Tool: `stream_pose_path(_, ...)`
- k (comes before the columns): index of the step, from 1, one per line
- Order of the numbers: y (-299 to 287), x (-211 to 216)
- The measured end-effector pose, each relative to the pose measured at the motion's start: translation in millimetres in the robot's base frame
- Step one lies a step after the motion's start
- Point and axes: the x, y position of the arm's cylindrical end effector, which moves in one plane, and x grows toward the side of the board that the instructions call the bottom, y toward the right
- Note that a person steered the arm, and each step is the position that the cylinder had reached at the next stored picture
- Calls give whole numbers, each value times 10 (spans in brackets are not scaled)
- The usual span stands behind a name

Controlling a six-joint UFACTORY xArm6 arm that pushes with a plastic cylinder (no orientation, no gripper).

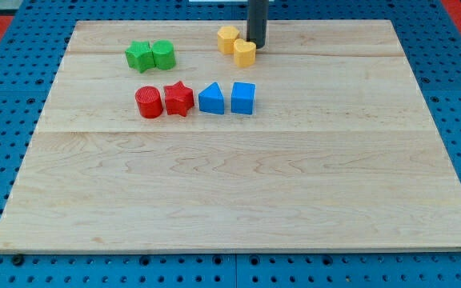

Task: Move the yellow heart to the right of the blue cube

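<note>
My tip is near the view's top, just right of two yellow blocks and touching or almost touching the nearer one. That nearer block looks like the yellow heart. A second yellow block, roughly pentagonal, sits at its upper left and touches it. The blue cube lies below the heart, a short gap apart, with a blue triangle close on its left.
A red star and a red cylinder continue the row to the left of the blue triangle. A green star and a green cylinder sit together at upper left. All rest on the wooden board.
</note>
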Motion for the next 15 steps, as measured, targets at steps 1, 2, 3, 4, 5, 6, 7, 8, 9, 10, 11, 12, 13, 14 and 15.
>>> stream_pose_path(1,-414,15)
stream_pose_path(2,-523,121)
stream_pose_path(3,-62,238)
stream_pose_path(4,443,498)
stream_pose_path(5,238,253)
stream_pose_path(6,-314,239)
stream_pose_path(7,30,521)
stream_pose_path(8,557,773)
stream_pose_path(9,671,784)
stream_pose_path(10,950,800)
stream_pose_path(11,1178,1104)
stream_pose_path(12,739,1255)
stream_pose_path(13,1049,994)
stream_pose_path(14,947,817)
stream_pose_path(15,889,1012)
